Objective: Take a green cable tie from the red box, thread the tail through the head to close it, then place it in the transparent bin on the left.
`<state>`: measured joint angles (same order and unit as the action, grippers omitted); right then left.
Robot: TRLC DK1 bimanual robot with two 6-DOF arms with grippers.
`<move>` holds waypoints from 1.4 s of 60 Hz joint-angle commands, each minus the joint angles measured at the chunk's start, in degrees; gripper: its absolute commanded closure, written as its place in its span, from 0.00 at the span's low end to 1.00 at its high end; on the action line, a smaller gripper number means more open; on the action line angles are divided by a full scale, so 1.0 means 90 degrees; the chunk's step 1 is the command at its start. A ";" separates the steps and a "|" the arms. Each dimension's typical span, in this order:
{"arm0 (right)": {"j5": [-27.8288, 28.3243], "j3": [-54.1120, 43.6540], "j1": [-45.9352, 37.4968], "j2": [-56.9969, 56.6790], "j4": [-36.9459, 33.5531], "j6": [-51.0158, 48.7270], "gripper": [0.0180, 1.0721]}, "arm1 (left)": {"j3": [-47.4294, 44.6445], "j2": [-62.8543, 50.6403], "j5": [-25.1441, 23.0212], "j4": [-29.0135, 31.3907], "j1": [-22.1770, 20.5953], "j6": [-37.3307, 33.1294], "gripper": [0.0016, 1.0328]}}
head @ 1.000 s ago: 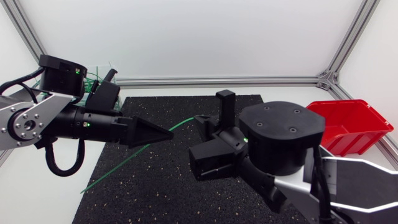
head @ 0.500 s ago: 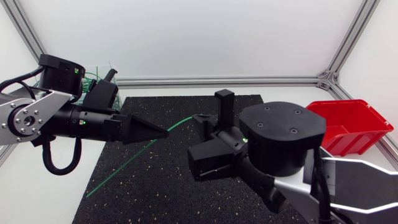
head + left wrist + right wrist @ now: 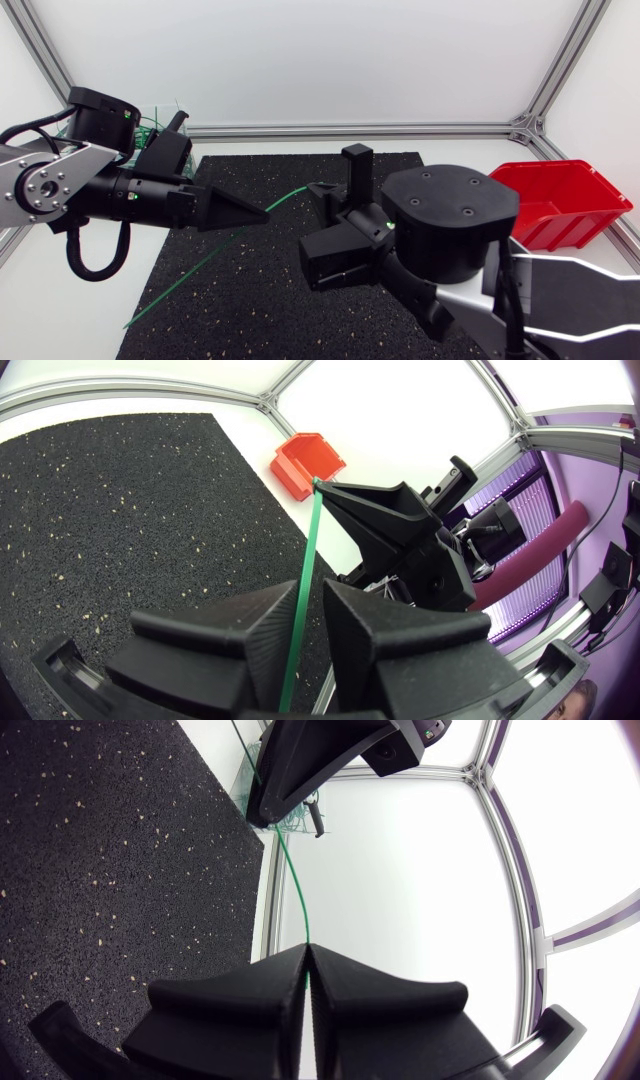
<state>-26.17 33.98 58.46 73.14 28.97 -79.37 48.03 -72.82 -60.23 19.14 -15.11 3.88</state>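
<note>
Over blk mat (image 3: 250, 310), green tie (image 3: 289, 197), tail tip swung lower-left.

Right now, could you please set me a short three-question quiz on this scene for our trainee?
1. True or false: the green cable tie is already closed into a loop.
2. Which jaws are shut on the tie? A) left jaws only B) right jaws only C) both
3. Fill in: the red box stands at the robot's ___ side of the table.
Key: 1 false, it runs straight and open-ended over the black mat; 2 B; 3 right.
</note>
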 commanded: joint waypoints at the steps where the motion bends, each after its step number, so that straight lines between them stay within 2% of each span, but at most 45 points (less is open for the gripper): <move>1: -0.0002 -0.0074 0.0067 0.0047 0.0131 -0.0155 0.94 | 0.0181 0.0005 -0.0115 0.0120 -0.0039 -0.0119 0.96; 26: -0.0051 -0.0396 0.0067 -0.0002 0.0209 -0.0214 0.92 | 0.0025 0.0327 -0.0095 0.0218 -0.0235 -0.0128 0.96; 29: -0.0090 -0.0387 0.0058 -0.0022 0.0228 -0.0204 0.85 | -0.0014 0.0337 -0.0095 0.0218 -0.0244 -0.0128 0.96; 34: -0.0148 -0.0357 0.0048 -0.0051 0.0287 -0.0185 0.64 | -0.0073 0.0376 -0.0085 0.0227 -0.0264 -0.0158 0.96; 42: -0.0158 -0.0308 0.0009 -0.0149 0.0375 -0.0077 0.52 | -0.0180 0.0454 -0.0027 0.0227 -0.0264 -0.0216 0.96; 53: -0.0227 -0.0279 0.0009 -0.0246 0.0384 0.0030 0.51 | -0.0327 0.0581 0.0002 0.0237 -0.0205 -0.0265 0.96; 58: -0.0344 -0.0211 0.0009 -0.0256 0.0394 0.0157 0.36 | -0.0376 0.0640 0.0032 0.0237 -0.0186 -0.0285 0.96; 64: -0.0363 -0.0113 -0.0011 -0.0393 0.0365 0.0343 0.32 | -0.0454 0.0698 0.0149 0.0237 -0.0186 -0.0372 0.96; 76: -0.0383 0.0190 -0.0372 -0.0500 0.0004 0.0997 0.31 | -0.0669 0.0854 0.0227 0.0032 -0.0069 -0.0402 0.96; 84: -0.0344 0.0453 -0.0606 -0.0569 -0.0690 0.1642 0.31 | -0.0923 0.0913 0.0403 -0.0427 0.0019 -0.0294 0.96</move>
<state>-28.88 35.68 54.13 68.90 25.65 -69.21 42.44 -65.49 -57.52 17.50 -15.49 1.45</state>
